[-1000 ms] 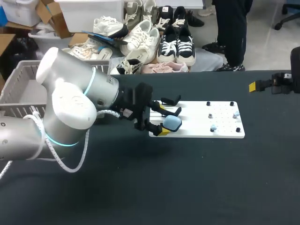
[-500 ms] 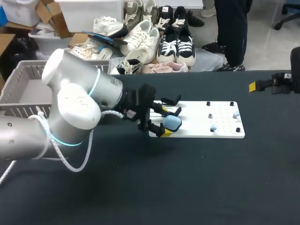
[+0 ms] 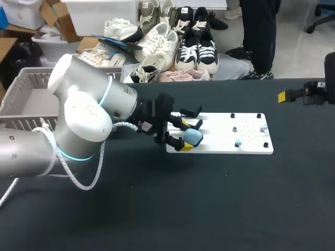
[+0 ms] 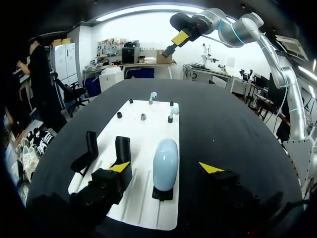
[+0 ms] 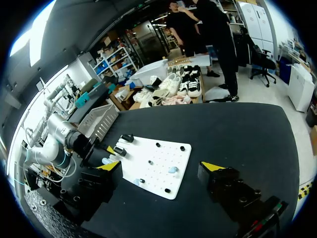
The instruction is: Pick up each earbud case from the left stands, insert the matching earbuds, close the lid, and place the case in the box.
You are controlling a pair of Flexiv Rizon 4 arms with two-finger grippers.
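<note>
Dark tabletop: left gripper is straddling blue case w/ fingers spread, not touching. Closing off-ctr is risking tipping it off its stand; right gripper is hanging open.

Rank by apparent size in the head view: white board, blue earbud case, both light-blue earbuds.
1. white board
2. blue earbud case
3. front earbud and rear earbud: look alike, too small to rank
</note>
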